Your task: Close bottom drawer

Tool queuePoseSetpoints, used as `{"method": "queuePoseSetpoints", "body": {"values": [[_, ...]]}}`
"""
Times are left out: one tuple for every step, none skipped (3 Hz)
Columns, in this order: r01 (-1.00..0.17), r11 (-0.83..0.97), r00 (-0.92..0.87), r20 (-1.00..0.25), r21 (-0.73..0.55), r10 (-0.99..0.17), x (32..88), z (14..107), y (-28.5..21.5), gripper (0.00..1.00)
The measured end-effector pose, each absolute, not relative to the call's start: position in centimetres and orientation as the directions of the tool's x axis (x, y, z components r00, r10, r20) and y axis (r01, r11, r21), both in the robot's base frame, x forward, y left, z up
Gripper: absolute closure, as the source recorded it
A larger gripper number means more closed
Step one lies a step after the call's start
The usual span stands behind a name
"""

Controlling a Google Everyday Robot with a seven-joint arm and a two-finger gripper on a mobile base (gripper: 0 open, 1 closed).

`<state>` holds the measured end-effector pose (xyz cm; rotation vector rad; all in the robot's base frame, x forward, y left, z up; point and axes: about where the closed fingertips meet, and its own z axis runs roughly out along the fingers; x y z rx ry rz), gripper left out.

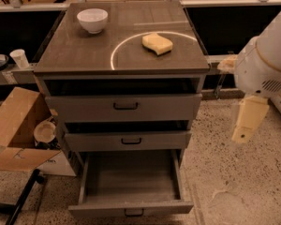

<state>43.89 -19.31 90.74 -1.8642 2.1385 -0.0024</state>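
Bottom drawer (131, 179) at the foot of the cabinet (70, 55), pulled far out toward the camera, small dark handle (134, 212) on its low front. Above it, middle drawer (129, 140) and top drawer (124, 107), dark gaps over both fronts. On top, white bowl (92, 20) and yellow sponge (157, 43). Cardboard box (14, 125) at left. Gripper (246, 121) hanging at right, well apart from the drawers; cannot tell whether released or clenched.

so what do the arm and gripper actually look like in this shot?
The arm is a bulky rounded white housing with a thin tan seam ring and a small slotted vent grille. The gripper, at the right edge beside the cabinet, is a cream-yellow, blocky, tapered piece with one small dark hole near its lower end. No cables or lettering are visible.
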Motion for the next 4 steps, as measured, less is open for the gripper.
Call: {"method": "queuePoseSetpoints", "body": {"values": [[-0.987, 0.075, -0.033, -0.271, -0.145, -0.962, 43.2, 85.1, -17.2, 0.00], [-0.995, 0.018, 0.014, -0.323, -0.094, -0.946, 42.1, 79.8, -14.7, 0.00], [-0.999, 0.005, 0.009, -0.394, -0.035, -0.919, 40.9, 75.4, -12.9, 0.00], [-0.999, 0.005, 0.008, -0.397, -0.031, -0.918, 40.8, 75.1, -12.8, 0.00]]}}
